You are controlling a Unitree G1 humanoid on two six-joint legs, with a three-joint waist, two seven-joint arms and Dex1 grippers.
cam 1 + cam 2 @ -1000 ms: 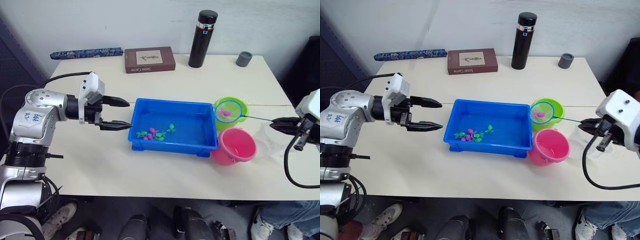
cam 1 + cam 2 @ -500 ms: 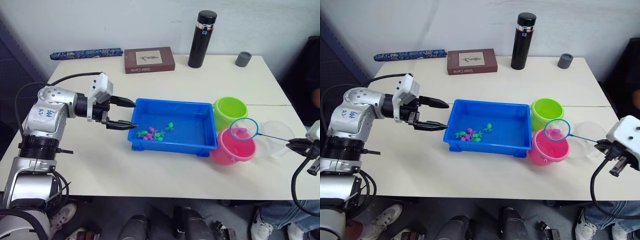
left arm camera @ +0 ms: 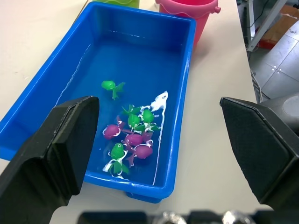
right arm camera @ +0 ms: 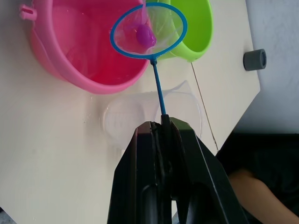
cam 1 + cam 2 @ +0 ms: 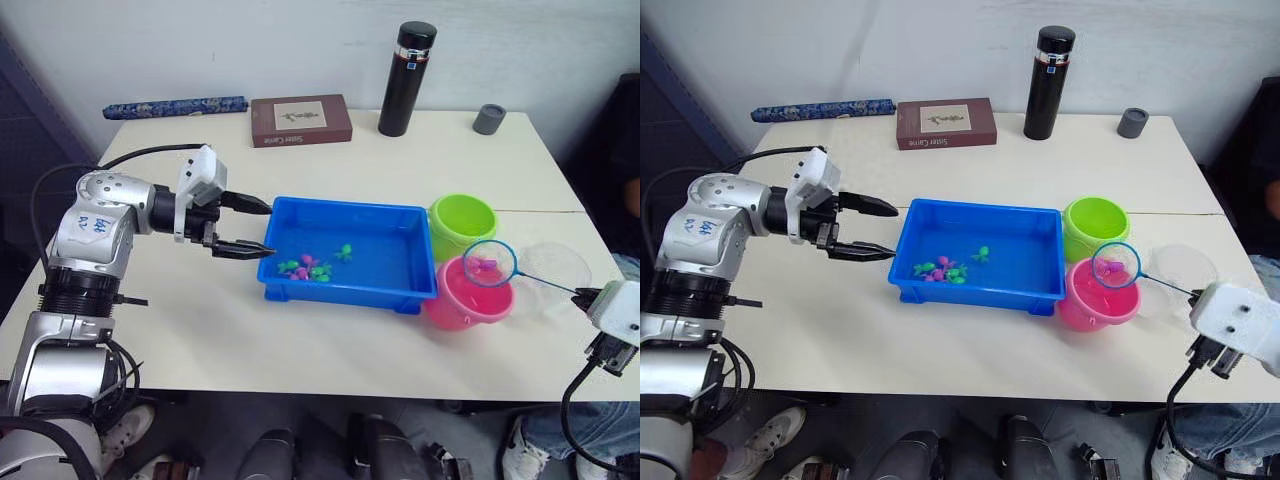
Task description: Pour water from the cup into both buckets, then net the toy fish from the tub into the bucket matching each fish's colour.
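The right gripper (image 4: 164,122) is clamped tight on the thin handle of the net (image 4: 148,31), its two black fingers pressed together around the rod with no gap showing. From the head camera that arm sits low at the near right corner of the table (image 5: 200,330), and the handle runs up and to the left from it, so the hoop hangs over the pink bucket (image 5: 470,295), near the side that faces the green bucket (image 5: 462,224). A single magenta fish (image 4: 144,34) lies in the mesh. The two buckets stand touching each other just beside the right end of the blue tub (image 5: 350,253), green farther back and pink nearer. The clear cup (image 5: 552,270) lies on the table just to the right of the pink bucket, under the net's handle. The left arm is bent at the elbow and reaches in from the left side, its forearm roughly level and pointing at the tub. The left gripper (image 5: 243,229) is spread wide and holds nothing, with its fingertips (image 5: 258,252) just beside the tub's left wall, one finger farther back than the other. In the tub, a cluster of green and magenta fish (image 3: 131,141) sits in shallow water toward its left end, with one green fish (image 3: 111,86) a little apart. A book (image 5: 300,120), a dark bottle (image 5: 406,79), a grey cap (image 5: 489,118) and a patterned blue roll (image 5: 173,107) lie along the far edge of the table.
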